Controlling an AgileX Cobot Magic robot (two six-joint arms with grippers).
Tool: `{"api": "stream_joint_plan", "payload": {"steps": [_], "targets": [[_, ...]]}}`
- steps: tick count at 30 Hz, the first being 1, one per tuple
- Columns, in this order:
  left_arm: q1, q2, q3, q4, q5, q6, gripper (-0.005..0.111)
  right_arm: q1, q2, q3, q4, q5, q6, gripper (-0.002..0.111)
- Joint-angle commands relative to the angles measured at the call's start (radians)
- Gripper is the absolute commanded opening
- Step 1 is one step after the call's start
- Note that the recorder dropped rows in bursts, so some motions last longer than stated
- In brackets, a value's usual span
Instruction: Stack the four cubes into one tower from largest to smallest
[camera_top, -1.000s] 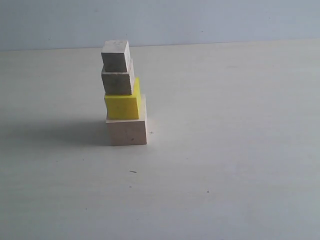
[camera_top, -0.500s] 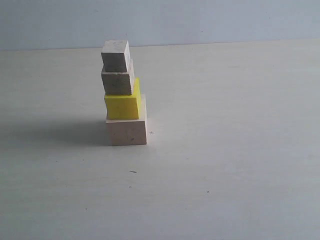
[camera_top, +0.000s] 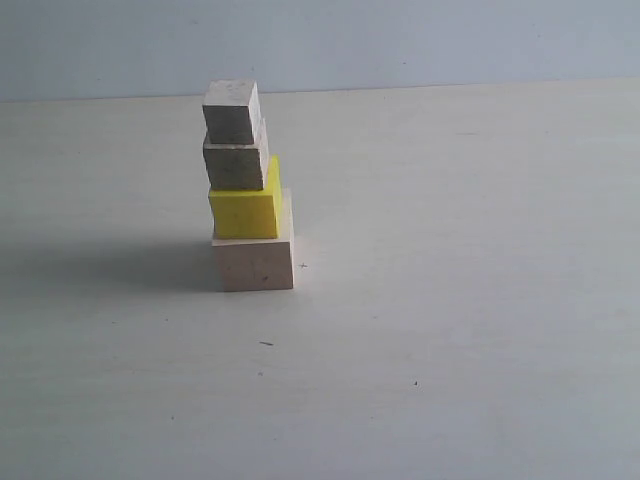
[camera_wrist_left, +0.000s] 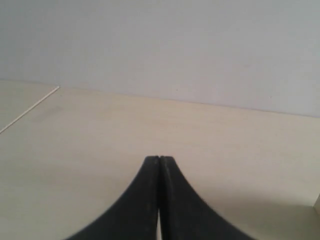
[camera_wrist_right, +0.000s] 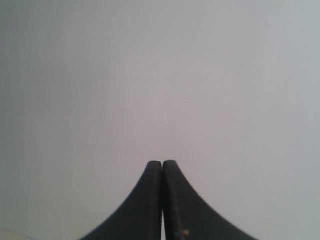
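The tower (camera_top: 244, 190) stands left of centre on the pale table in the exterior view. Its base is a large pale wood cube (camera_top: 254, 263), with a yellow cube (camera_top: 244, 210) on it, then a small pale wood cube (camera_top: 236, 163) and a smaller one (camera_top: 231, 110) on top. Neither arm shows in that view. My left gripper (camera_wrist_left: 159, 159) is shut with nothing in it, pointing over bare table toward a wall. My right gripper (camera_wrist_right: 162, 163) is also shut and empty, facing a blank grey wall.
The pale table (camera_top: 450, 300) runs to a grey wall at the back. A table edge or seam (camera_wrist_left: 30, 111) shows in the left wrist view. A pale corner (camera_wrist_left: 317, 205) peeks in at that view's border.
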Motion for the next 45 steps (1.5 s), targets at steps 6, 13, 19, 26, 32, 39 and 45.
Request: {"api": "stream_joint_plan", "payload": {"steps": [6,13,19,26,32,39,45], "targets": [[-0.08,-0.006,0.072,-0.004,0.018,-0.012,0.0,-0.004,-0.004,0.008,0.001,0.007,0.001,0.0],[-0.097,-0.006,0.072,-0.004,0.061,-0.012,0.0,-0.004,-0.004,0.008,0.001,0.007,0.001,0.0],[-0.097,-0.006,0.072,-0.004,0.061,-0.012,0.0,-0.004,-0.004,0.008,0.001,0.007,0.001,0.0],[-0.097,-0.006,0.072,-0.004,0.061,-0.012,0.0,-0.004,-0.004,0.008,0.001,0.007,0.001,0.0],[-0.097,-0.006,0.072,-0.004,0.061,-0.012,0.0,-0.004,-0.004,0.008,0.001,0.007,0.001,0.0],[-0.097,-0.006,0.072,-0.004,0.061,-0.012,0.0,-0.004,-0.004,0.008,0.001,0.007,0.001,0.0],[-0.097,-0.006,0.072,-0.004,0.061,-0.012,0.0,-0.004,-0.004,0.008,0.001,0.007,0.001,0.0]]}}
